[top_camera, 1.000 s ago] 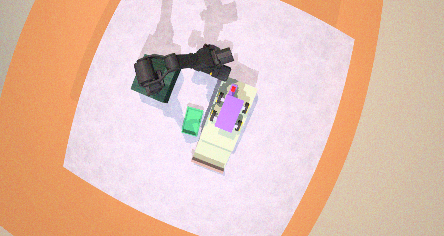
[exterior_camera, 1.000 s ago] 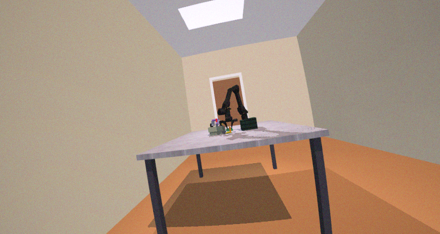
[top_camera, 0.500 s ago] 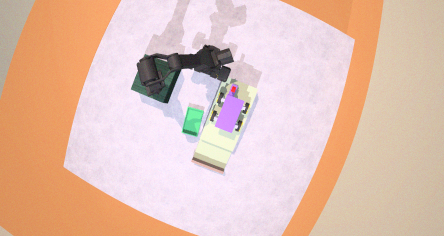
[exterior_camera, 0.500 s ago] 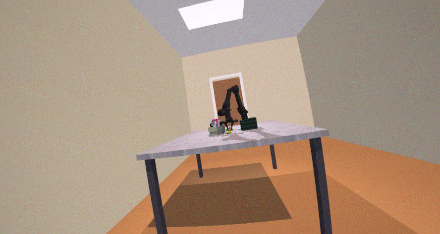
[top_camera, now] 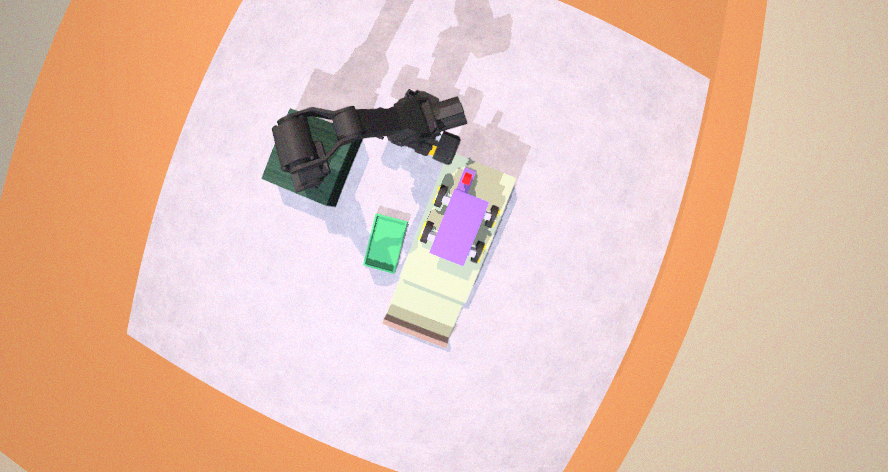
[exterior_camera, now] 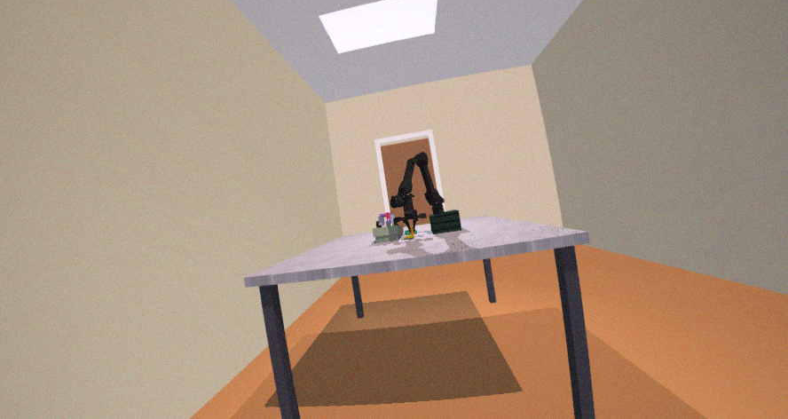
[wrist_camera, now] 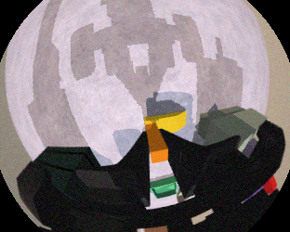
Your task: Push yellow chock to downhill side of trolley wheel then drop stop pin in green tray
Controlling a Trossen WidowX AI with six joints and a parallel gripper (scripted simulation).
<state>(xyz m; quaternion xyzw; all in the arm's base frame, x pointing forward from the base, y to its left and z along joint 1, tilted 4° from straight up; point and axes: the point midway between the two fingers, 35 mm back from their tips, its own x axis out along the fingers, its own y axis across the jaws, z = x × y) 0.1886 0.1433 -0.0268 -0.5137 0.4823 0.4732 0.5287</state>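
My gripper [wrist_camera: 152, 134] [exterior_camera: 411, 231] is shut on the orange handle [wrist_camera: 159, 156] of the yellow chock [wrist_camera: 174, 122] [top_camera: 433, 150] [exterior_camera: 409, 237]. The chock is low at the table, beside the ramp's uphill end; whether its base touches the table I cannot tell. The purple trolley [top_camera: 459, 226] stands on the pale ramp [top_camera: 434, 282] [wrist_camera: 232, 125], its dark wheels showing at both sides. The red-headed stop pin [top_camera: 467, 177] [wrist_camera: 270, 185] is at the trolley's uphill end. The green tray [top_camera: 386, 242] [wrist_camera: 164, 189] stands beside the ramp. The arm hides part of the chock in the top view.
The dark green block [top_camera: 329, 186] [exterior_camera: 445, 221] under the arm's base stands left of the ramp in the top view. A brown and pink end stop [top_camera: 416, 333] crosses the ramp's downhill end. The tray lies close to the ramp's left side.
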